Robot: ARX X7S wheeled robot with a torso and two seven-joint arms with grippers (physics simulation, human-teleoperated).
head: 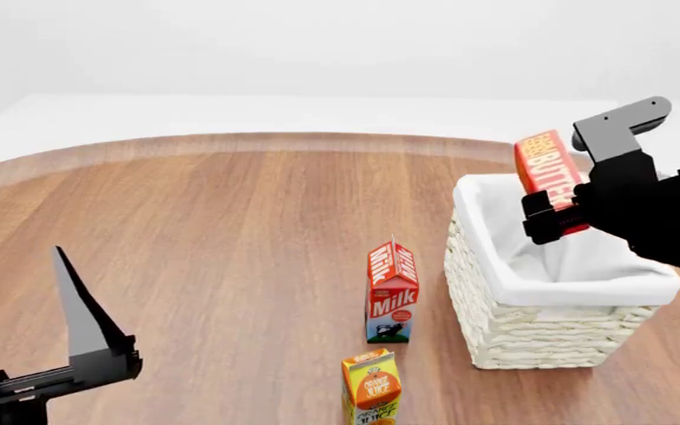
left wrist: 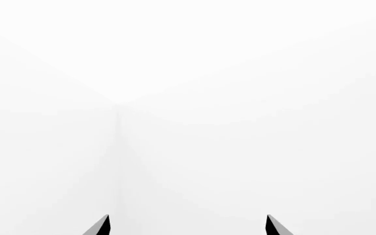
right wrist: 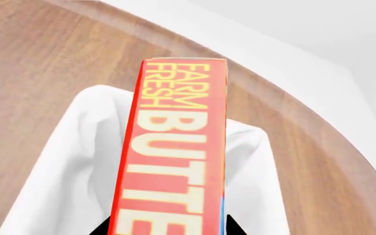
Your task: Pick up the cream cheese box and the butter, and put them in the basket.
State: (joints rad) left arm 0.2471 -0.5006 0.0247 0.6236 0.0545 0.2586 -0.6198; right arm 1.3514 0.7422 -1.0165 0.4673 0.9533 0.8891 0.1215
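Wooden table [head: 222, 230] (round-edged): basket [head: 517, 332], milk carton [head: 392, 292], juice carton [head: 372, 387].

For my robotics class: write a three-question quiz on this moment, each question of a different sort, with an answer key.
1. True or false: the butter already lies on the table.
2. The right gripper holds the butter above: A the milk carton, B the basket, C the juice carton.
3. Fill in: the left gripper is ____ and holds nothing.

Key: 1 false; 2 B; 3 open.
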